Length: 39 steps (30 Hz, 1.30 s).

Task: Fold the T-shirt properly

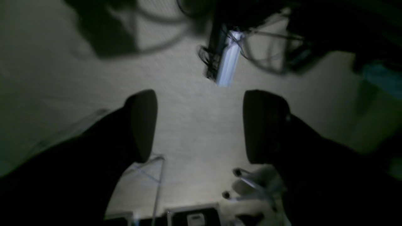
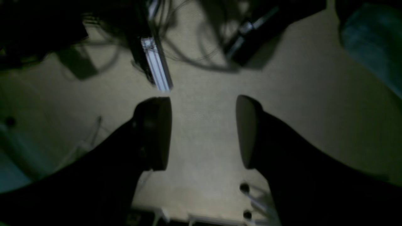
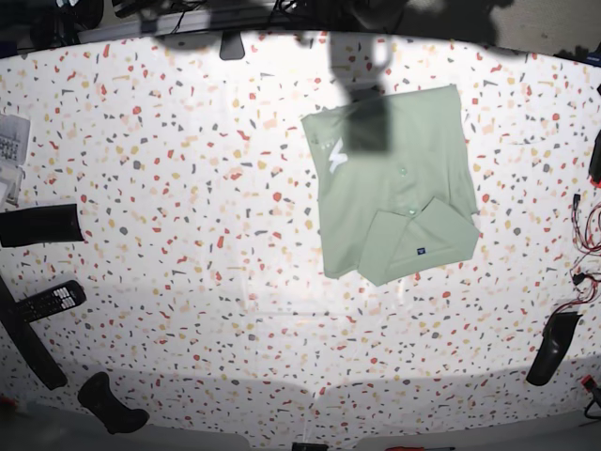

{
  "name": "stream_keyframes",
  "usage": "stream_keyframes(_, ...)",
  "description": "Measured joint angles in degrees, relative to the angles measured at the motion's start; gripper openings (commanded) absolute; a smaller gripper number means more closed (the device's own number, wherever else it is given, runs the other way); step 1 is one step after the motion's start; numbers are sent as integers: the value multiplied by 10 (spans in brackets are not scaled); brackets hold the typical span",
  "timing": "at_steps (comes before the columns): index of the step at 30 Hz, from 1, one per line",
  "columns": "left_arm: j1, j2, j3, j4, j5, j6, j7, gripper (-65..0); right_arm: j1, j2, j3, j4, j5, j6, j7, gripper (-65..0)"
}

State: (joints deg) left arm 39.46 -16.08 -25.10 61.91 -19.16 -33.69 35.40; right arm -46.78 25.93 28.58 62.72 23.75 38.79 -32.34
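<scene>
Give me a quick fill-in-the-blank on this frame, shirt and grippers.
1. The shirt lies ____ on the table.
2. Its colour is pale ____.
3. The left gripper is ____.
4. The right gripper holds ____.

Missing words: folded; green; open; nothing

The counter (image 3: pixel 188 235) is white, speckled all over with red, tan and grey flecks. Toward its far right part lies the polo shirt (image 3: pixel 394 188), pale sage green, with a white slanted logo (image 3: pixel 336 156) on the chest and a tiny dark label (image 3: pixel 422 250) near the collar. A black remote (image 3: pixel 52 301) with pale buttons sits at the counter's left edge, and both wrist views show black pincer fingers (image 1: pixel 141 125) over a beige floor (image 1: pixel 198 125).
</scene>
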Motion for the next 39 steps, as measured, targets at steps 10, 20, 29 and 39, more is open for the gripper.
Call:
stream_keyframes(10,-125,-31,3,-203,78,-37,-127,-257,192,78,-140,-261,-28,-24,-28,-336)
stream_keyframes(20,-122,23,3,-158,69,-58,-94,-257,212,70,-319,-262,-35,-19,-15,-336)
stream_keyframes(29,-119,69,78,-156,97,-58,-154,-257,216,-37,-400,-262,-11,-75,76,-336)
stream_keyframes(39,-151,70,155,-158,175,127,-174,-257,253,-93,-394,-271,-55,-67,220,-336)
